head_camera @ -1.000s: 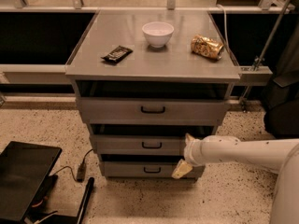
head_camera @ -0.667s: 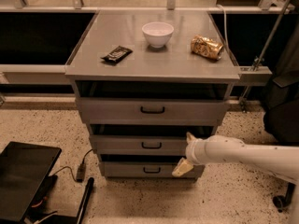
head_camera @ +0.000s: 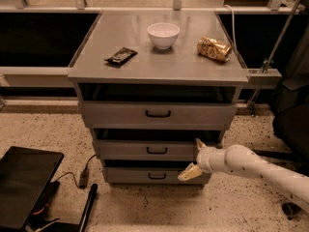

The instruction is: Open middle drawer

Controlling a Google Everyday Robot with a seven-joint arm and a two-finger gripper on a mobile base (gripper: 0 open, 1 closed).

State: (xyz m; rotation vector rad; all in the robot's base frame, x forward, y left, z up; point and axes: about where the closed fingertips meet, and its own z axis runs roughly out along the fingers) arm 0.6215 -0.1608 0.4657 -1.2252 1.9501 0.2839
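The grey cabinet (head_camera: 159,66) has three drawers. The middle drawer (head_camera: 125,150) is a wide shallow grey front with a small black bar handle (head_camera: 157,151) at its centre. It sits pulled out a little, with a dark gap above it. My gripper (head_camera: 195,157) comes in from the right on a white arm (head_camera: 256,167). It is at the right end of the middle drawer front, to the right of the handle. Its two cream fingers are spread apart, one at the drawer's top edge, one down by the bottom drawer (head_camera: 157,176). It holds nothing.
On the cabinet top stand a white bowl (head_camera: 163,35), a dark snack bar (head_camera: 120,56) and a gold can lying on its side. The top drawer (head_camera: 157,113) is taller. A black flat object (head_camera: 24,185) and cables lie on the speckled floor at left. Dark chair at right.
The arm has shifted slightly to the right and a little down; the gripper stays by the right end of the middle drawer. The drawers look unchanged.
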